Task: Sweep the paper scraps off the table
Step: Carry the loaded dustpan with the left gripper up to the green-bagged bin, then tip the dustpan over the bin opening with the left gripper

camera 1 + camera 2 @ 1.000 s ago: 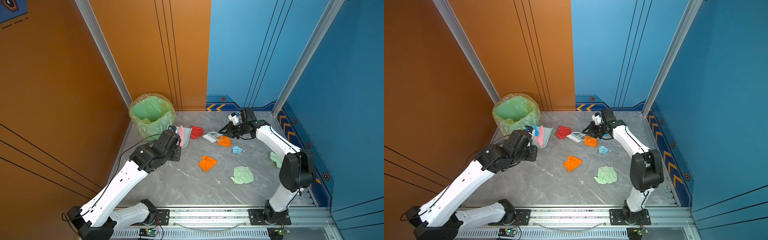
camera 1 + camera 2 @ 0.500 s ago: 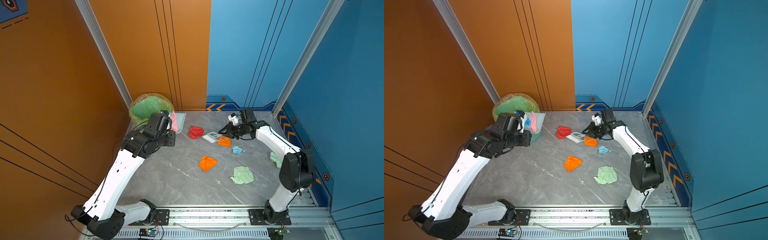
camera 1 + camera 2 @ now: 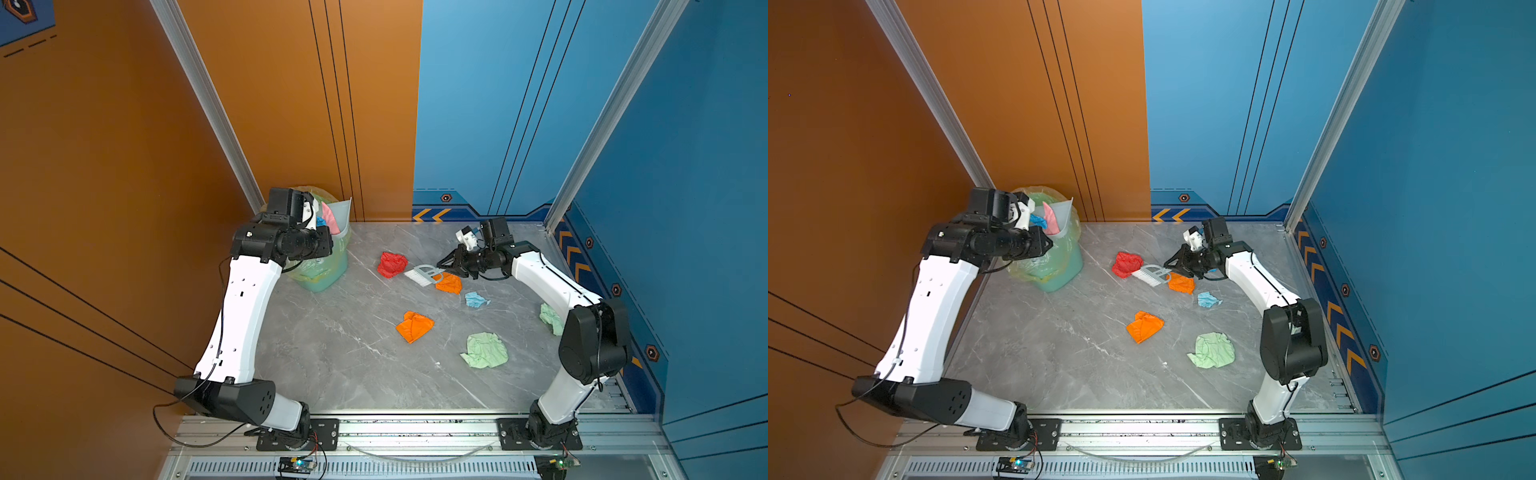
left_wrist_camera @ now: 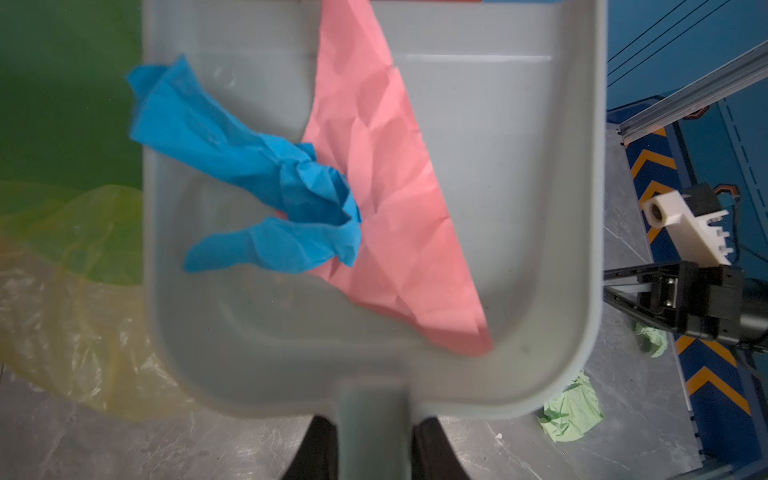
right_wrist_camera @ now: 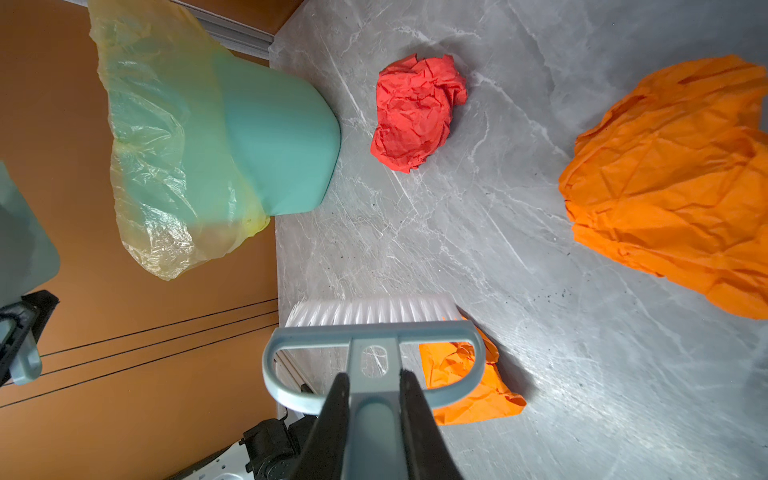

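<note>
Pink scrap (image 4: 390,187) and blue scrap (image 4: 249,174) lie in the dustpan (image 4: 519,166), just ahead of the left gripper (image 4: 372,440), clamped on its handle, raised above the bin (image 3: 328,270); red scrap (image 3: 391,264) lies on the table (image 3: 332,353) just beyond the brush (image 3: 424,275) bristles, orange scrap (image 3: 449,283) beside them; right gripper (image 5: 372,399) grips the brush handle; green scrap (image 3: 485,351) lies well apart.

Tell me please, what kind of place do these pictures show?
Probably a robot test cell, not a home: two arms bolted to an aluminium rail, a marble-pattern table walled by orange and blue panels, with coloured paper scraps scattered near a lined bin.
</note>
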`<state>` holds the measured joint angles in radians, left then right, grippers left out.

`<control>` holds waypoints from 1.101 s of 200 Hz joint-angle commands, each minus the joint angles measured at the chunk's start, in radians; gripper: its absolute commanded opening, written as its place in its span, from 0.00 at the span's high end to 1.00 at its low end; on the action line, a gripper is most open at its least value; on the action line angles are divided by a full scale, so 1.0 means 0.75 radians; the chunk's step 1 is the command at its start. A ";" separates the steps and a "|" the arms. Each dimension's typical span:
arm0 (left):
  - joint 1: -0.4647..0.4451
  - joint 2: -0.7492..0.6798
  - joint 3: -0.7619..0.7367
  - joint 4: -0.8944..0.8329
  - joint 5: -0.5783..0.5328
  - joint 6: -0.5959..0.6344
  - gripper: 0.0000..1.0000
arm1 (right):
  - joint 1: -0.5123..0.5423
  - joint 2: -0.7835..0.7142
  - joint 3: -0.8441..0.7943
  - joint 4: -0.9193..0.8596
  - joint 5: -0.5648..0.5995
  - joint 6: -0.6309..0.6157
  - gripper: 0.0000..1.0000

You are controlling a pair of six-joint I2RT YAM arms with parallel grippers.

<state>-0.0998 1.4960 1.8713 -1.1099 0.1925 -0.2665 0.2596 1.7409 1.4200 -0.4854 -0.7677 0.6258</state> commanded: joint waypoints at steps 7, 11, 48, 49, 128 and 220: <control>0.085 0.074 0.100 -0.026 0.243 -0.032 1.00 | -0.012 0.030 0.009 0.042 -0.044 0.001 1.00; 0.092 0.084 0.114 -0.027 0.268 -0.034 1.00 | -0.012 0.034 0.010 0.043 -0.044 0.000 1.00; 0.172 0.197 0.209 -0.025 0.437 -0.103 1.00 | -0.015 0.068 0.039 0.048 -0.052 0.008 1.00; 0.174 0.200 0.212 -0.025 0.443 -0.106 1.00 | -0.015 0.069 0.039 0.048 -0.052 0.008 1.00; 0.314 0.267 0.125 0.217 0.824 -0.363 1.00 | -0.014 0.078 0.040 0.060 -0.052 0.024 1.00; 0.456 0.133 -0.313 1.104 1.126 -1.086 1.00 | -0.007 0.032 0.020 0.046 -0.023 0.023 1.00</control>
<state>0.2302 1.6638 1.6287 -0.4580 0.9646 -0.9611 0.2550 1.8038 1.4231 -0.4553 -0.7856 0.6334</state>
